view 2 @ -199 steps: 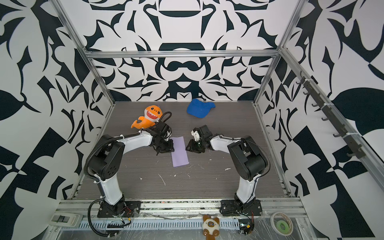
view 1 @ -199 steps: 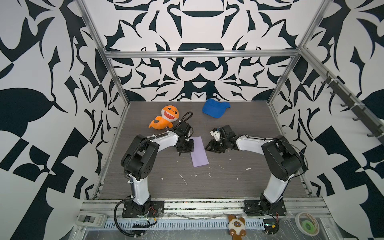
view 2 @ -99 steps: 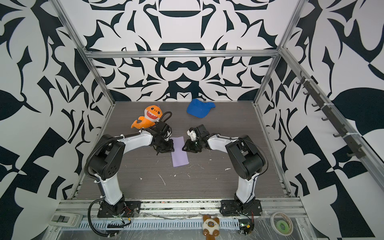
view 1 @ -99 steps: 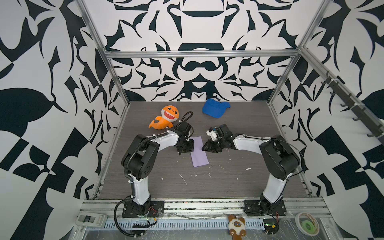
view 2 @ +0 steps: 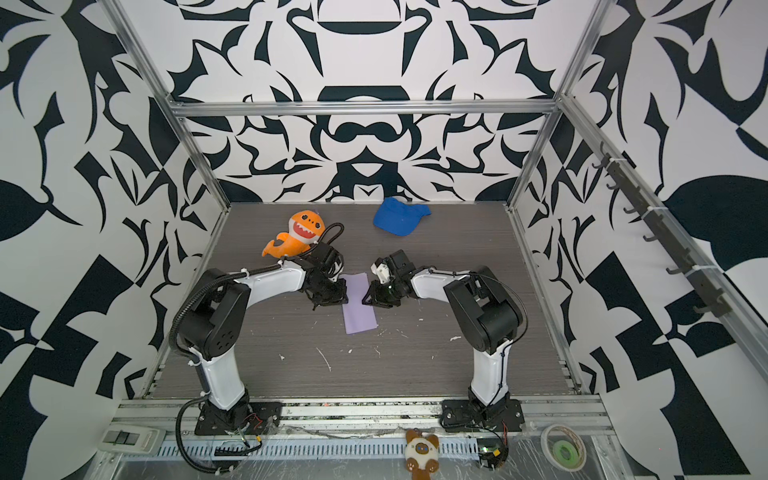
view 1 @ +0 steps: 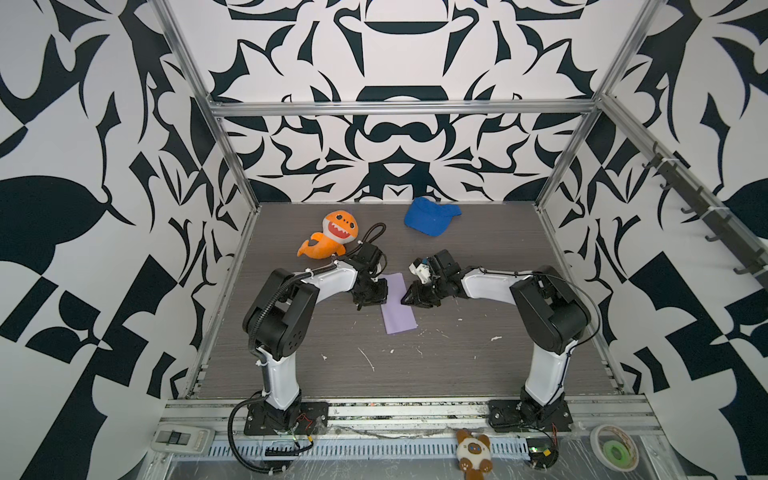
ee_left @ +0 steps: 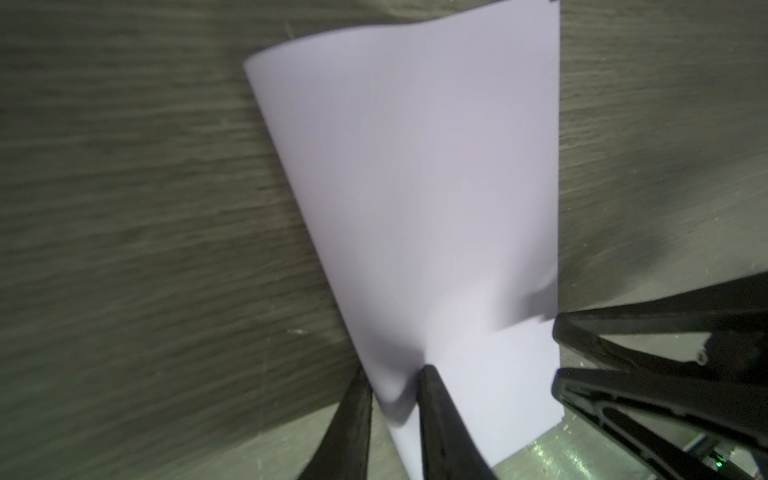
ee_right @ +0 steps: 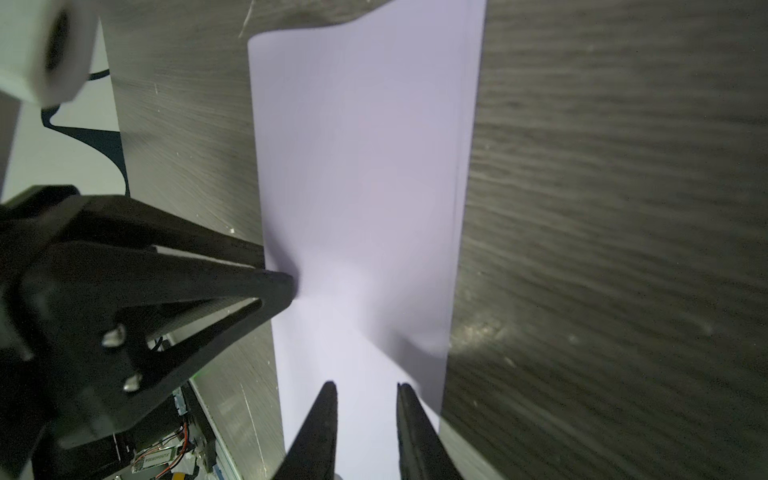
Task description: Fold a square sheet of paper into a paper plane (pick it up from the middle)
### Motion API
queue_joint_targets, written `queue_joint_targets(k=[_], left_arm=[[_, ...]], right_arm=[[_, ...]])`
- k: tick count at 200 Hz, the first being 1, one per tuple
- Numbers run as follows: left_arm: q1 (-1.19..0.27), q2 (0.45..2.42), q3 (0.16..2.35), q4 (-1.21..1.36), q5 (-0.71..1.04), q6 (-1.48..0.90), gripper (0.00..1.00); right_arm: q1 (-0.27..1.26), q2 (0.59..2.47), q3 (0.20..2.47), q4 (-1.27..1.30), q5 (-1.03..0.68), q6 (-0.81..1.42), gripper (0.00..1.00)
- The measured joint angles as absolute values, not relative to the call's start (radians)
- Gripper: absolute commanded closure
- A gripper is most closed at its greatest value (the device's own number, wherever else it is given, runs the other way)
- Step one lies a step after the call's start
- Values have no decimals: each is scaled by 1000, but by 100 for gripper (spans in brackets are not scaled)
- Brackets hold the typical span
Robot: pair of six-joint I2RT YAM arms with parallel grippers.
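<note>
Narrowly open on both sides, holding nothing: left gripper (ee_left: 395,372) astride a long edge of the sheet of paper (view 1: 399,311), right gripper (ee_right: 366,385) over its opposite edge, perhaps touching. Folded narrow, lying on table (view 1: 457,374) between both arms.

On the table (view 1: 457,365) the sheet of paper (view 1: 398,305) lies flat, near the middle. The left gripper (ee_left: 395,395) sits at the sheet's left edge and the right gripper (ee_right: 365,395) at its right edge, facing each other. The plush shark (view 1: 332,239) lies behind and left of the sheet. The cap (view 1: 430,216) lies behind and slightly right, farther back. The tape roll (view 1: 615,451) sits in front and well right, off the table
</note>
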State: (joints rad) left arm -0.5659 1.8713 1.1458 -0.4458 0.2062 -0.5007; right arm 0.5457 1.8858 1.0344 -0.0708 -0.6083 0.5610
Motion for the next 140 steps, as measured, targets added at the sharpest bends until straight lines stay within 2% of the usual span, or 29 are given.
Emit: queue_joint_targets(k=[140], left_arm=[[-566,1875,1145,-429,221,-445,75]], right_arm=[[498,1729,953,21,-535,615,70]])
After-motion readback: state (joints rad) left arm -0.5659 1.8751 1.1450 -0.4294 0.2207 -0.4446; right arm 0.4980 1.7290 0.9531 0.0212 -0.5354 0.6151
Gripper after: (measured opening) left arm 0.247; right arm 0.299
